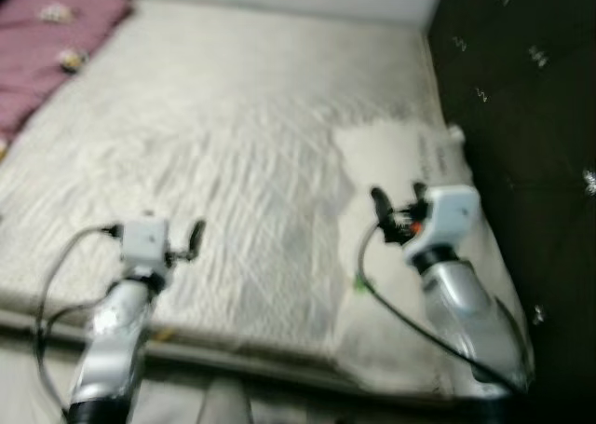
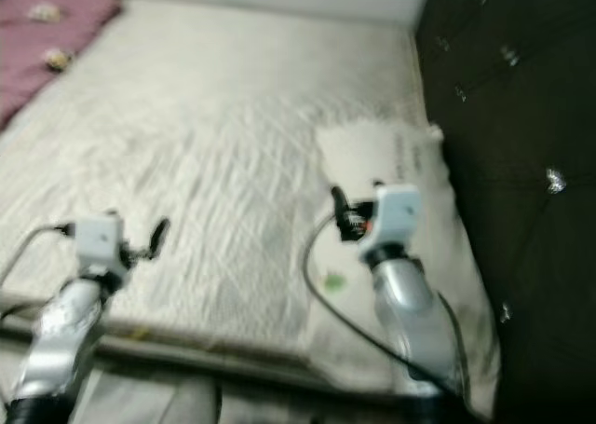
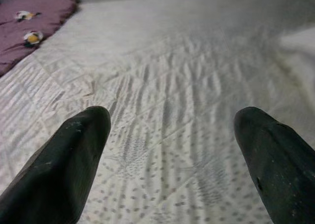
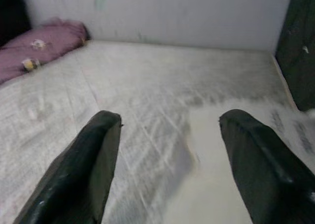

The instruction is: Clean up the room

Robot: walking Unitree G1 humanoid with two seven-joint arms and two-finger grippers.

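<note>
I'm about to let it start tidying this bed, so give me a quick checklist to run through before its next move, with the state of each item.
1. Left gripper open and holding nothing: ok, its fingers stand wide apart over the quilted mattress.
2. Right gripper open and holding nothing: ok, fingers apart above the white pillow.
3. Pillow within reach of the right gripper: ok, it lies just ahead, beside the dark headboard.
4. Purple blanket located: ok, bunched at the far left corner, probably a stretch from here.
5. Cable on the right arm free of snags: cannot tell.
6. Camera views sharp enough to aim: not ok, head views are blurred.
</note>
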